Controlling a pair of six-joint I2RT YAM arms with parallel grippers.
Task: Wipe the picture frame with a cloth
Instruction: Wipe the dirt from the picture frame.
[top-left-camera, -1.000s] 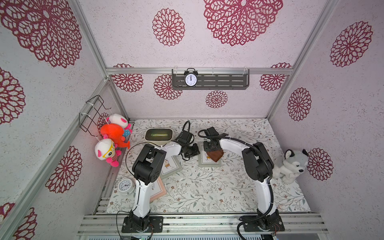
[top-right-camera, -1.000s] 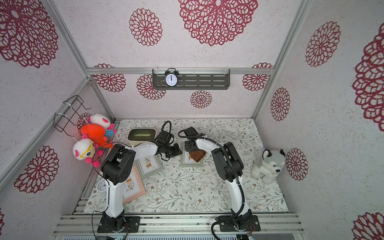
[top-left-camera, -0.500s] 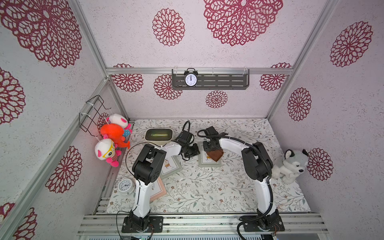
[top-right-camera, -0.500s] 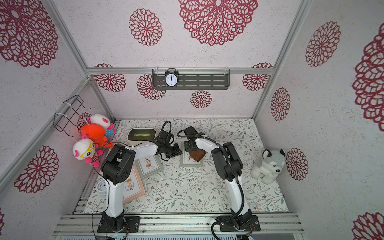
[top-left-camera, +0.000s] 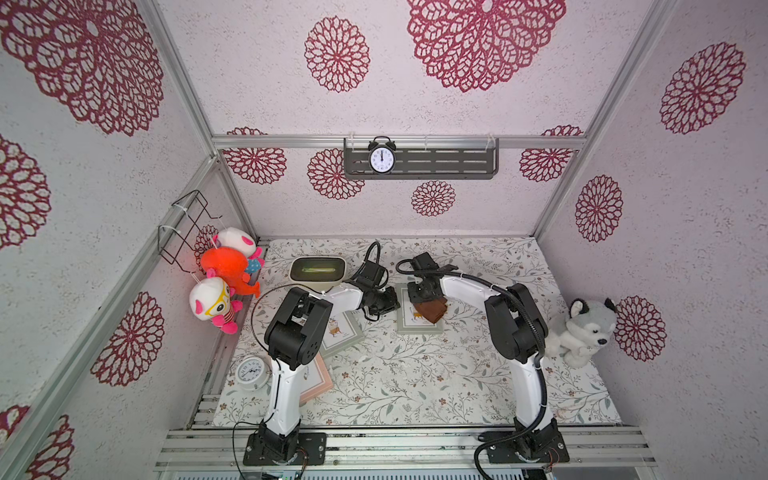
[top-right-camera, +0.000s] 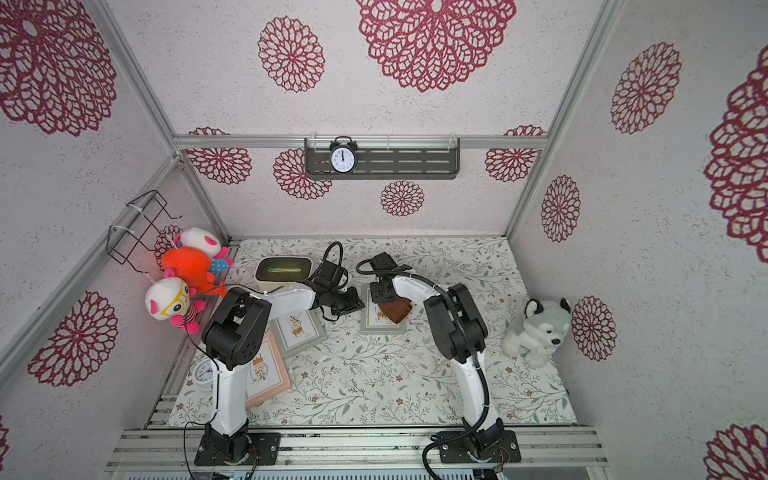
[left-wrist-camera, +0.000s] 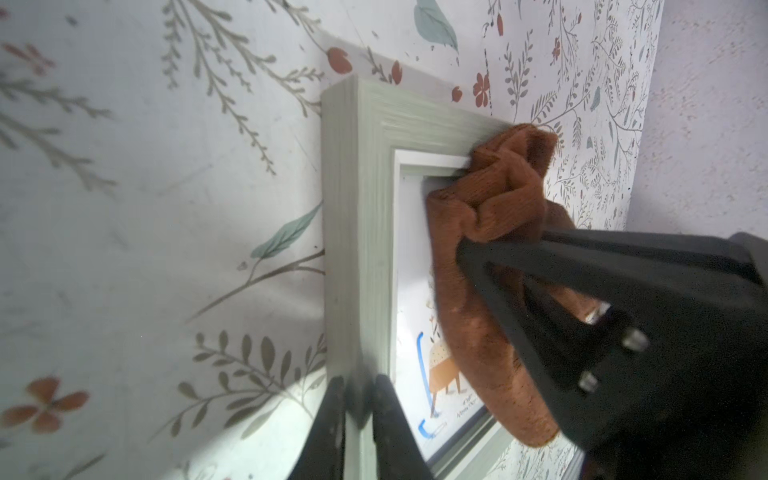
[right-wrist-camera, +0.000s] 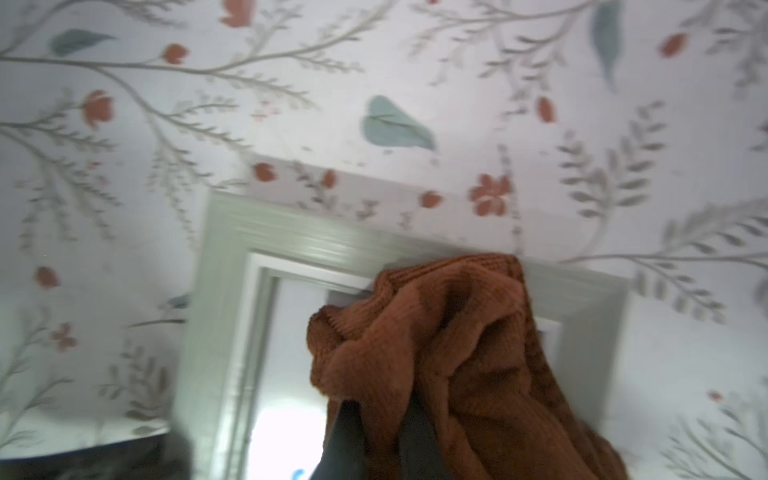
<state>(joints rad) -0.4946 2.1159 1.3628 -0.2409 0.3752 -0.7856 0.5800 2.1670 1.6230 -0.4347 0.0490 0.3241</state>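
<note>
A grey-green picture frame (top-left-camera: 419, 328) (top-right-camera: 380, 326) lies flat on the floral mat at mid-table. My left gripper (top-left-camera: 392, 301) (top-right-camera: 356, 301) (left-wrist-camera: 359, 395) is shut on the frame's (left-wrist-camera: 357, 208) left side rail, one finger on each side of it. The brown cloth (top-left-camera: 432, 311) (top-right-camera: 395, 311) (left-wrist-camera: 490, 199) (right-wrist-camera: 436, 332) is bunched up and pressed on the frame's (right-wrist-camera: 291, 237) glass and far rail. My right gripper (top-left-camera: 422, 296) (top-right-camera: 384, 296) (right-wrist-camera: 376, 411) is shut on the cloth from above. The cloth hides part of the animal print.
Another grey-green frame (top-left-camera: 343, 332) and a pink frame (top-left-camera: 318, 380) lie by the left arm. A white dish (top-left-camera: 318, 270) sits at the back, a round white clock (top-left-camera: 249, 372) at the front left, a husky plush (top-left-camera: 582, 332) at the right wall. Plush toys (top-left-camera: 226, 266) hang on the left wall.
The right arm's elbow is about where it was, with the cloth staying on the frame. The left arm has not moved.
</note>
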